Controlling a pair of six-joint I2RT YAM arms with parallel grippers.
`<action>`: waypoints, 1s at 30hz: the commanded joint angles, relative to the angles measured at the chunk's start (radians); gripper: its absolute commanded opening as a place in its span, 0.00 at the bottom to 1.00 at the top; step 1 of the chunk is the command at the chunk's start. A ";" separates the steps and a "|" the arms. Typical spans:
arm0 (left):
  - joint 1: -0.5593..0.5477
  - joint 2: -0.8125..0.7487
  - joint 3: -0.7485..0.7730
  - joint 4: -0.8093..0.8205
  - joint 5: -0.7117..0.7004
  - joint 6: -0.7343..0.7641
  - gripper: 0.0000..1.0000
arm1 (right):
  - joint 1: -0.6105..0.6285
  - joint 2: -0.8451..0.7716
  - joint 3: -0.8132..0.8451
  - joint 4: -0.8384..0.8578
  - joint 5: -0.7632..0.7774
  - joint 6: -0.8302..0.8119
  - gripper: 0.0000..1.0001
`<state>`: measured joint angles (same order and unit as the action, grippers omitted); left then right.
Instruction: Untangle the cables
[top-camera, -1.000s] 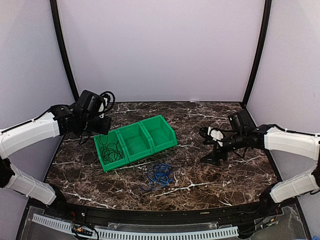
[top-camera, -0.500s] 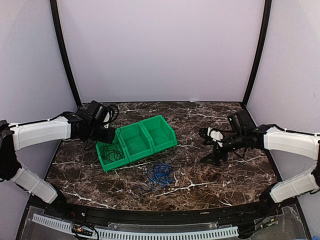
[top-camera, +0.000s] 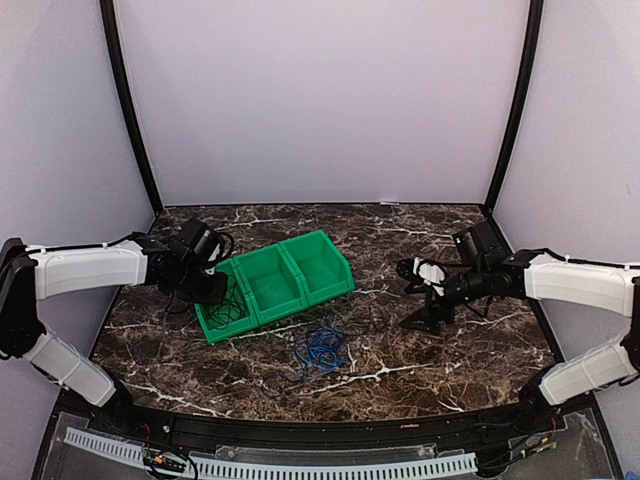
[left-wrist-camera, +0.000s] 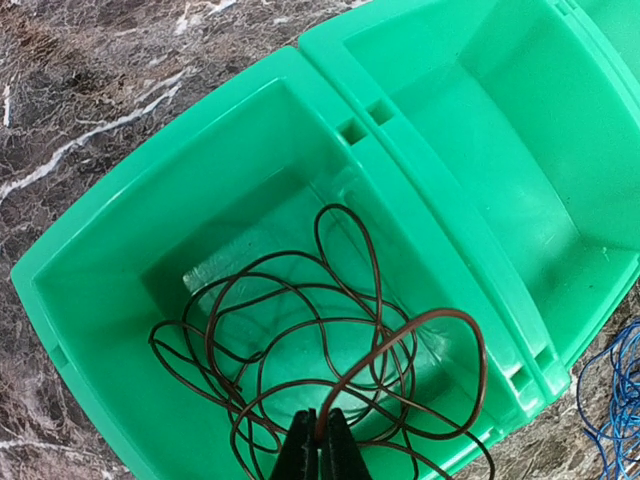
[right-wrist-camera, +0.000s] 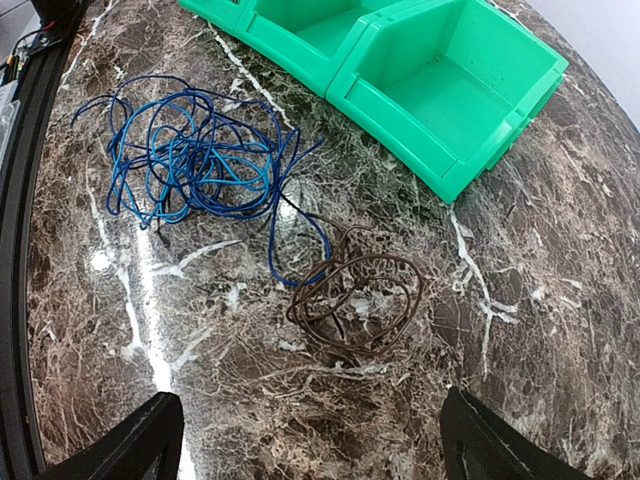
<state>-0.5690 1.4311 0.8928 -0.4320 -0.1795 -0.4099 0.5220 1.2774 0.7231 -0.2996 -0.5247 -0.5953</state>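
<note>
Two loose on table (right-wrist-camera: 560, 300), 6 o'clock of bin (right-wrist-camera: 400, 135): blue cable (right-wrist-camera: 190, 160), brown cable (right-wrist-camera: 340, 300). Third cable (left-wrist-camera: 440, 314) in bin, pinched by left end effector (left-wrist-camera: 320, 445), prob. for sorting. Right end effector (right-wrist-camera: 315, 440) wide, empty.

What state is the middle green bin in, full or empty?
Empty: the middle bin shows only its bare green floor; the dark cable lies in the neighbouring bin.

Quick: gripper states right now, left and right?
Left gripper: closed on the dark cable over the green bin.
Right gripper: open, holding nothing.
</note>
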 joint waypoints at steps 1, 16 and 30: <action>0.008 -0.002 -0.005 -0.048 -0.022 -0.040 0.00 | -0.007 0.007 0.011 -0.001 -0.017 -0.012 0.91; 0.008 -0.057 0.065 -0.163 -0.017 -0.069 0.29 | -0.007 -0.001 0.007 -0.004 -0.017 -0.015 0.91; -0.004 -0.323 0.058 0.021 0.161 0.056 0.50 | -0.009 0.039 0.036 0.067 0.114 0.090 0.84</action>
<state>-0.5674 1.2205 0.9974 -0.5652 -0.1387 -0.4210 0.5220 1.2835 0.7238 -0.2878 -0.4919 -0.5686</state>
